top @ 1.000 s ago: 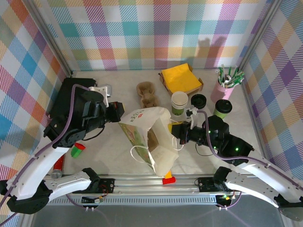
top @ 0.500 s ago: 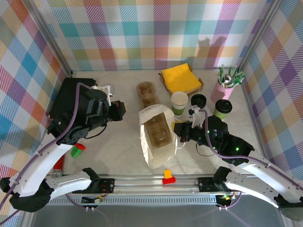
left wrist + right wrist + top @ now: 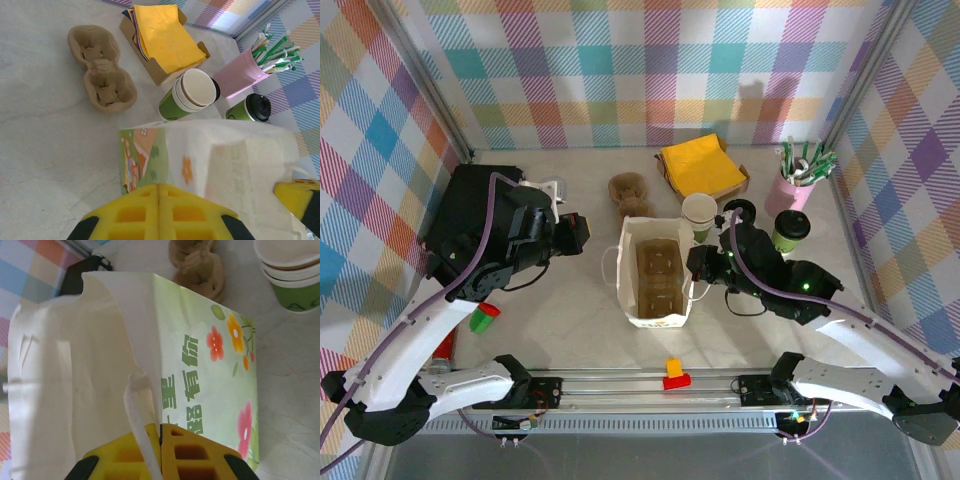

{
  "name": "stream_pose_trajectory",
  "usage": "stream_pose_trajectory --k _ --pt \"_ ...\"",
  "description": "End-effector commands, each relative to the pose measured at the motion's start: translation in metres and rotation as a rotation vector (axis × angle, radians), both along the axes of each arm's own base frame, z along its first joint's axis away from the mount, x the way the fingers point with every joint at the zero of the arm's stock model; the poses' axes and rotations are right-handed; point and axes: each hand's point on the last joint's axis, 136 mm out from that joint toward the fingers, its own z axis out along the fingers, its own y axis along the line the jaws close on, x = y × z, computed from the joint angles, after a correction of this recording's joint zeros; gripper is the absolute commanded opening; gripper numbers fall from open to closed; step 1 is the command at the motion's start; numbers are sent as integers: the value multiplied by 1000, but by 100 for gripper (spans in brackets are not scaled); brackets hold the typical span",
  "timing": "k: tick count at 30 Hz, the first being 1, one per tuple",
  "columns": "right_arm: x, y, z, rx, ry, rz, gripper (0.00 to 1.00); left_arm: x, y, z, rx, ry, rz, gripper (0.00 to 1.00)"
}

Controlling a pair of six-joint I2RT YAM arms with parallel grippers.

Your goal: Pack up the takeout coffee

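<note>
At the three o'clock rim of the white bag (image 3: 656, 320) my right pincer (image 3: 694, 272) clamps its handle (image 3: 136, 405), surely to set the bag upright for the takeout coffee (image 3: 699, 215) standing at one o'clock, while my left pincer (image 3: 578, 232) hangs closed and empty at ten.

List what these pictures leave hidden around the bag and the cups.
- White bag floor: top view, the brown carrier inside covers it.
- Lidded green cup contents: top view, its black lid hides them.
- Cream-and-green cup: right wrist view, cut off by the top and right edges.
- Bag print: left wrist view, blurred and washed out.
</note>
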Motion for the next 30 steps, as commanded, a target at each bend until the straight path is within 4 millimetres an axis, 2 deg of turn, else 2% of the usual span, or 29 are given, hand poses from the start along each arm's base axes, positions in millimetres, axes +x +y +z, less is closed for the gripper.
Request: stream_pose_trajectory --k 1,7,8,10,12,16,20,24,30 --pt "9 -15 -6 -19 36 -74 9 -5 9 -2 -5 11 17 0" --pt "35 -23 -10 10 95 -71 22 -9 16 -5 1 12 30 0" --pt "38 -23 -10 13 106 -63 26 -10 16 -5 0 12 30 0" --pt "45 -22 -12 7 128 -38 41 -11 18 -6 2 14 33 0" --pt "49 -26 -11 -8 159 -33 48 -12 19 -5 4 13 34 0" --pt "55 -33 2 -18 160 -26 60 -14 20 -4 -4 12 29 0" --pt "59 -39 24 -12 123 -25 69 -18 12 -5 -11 22 -25 2" --pt "57 -45 42 -33 121 -12 74 -25 -3 -11 -15 55 -121 12" --pt "53 -69 59 -113 82 -57 80 -39 -27 -36 -38 158 -257 37"
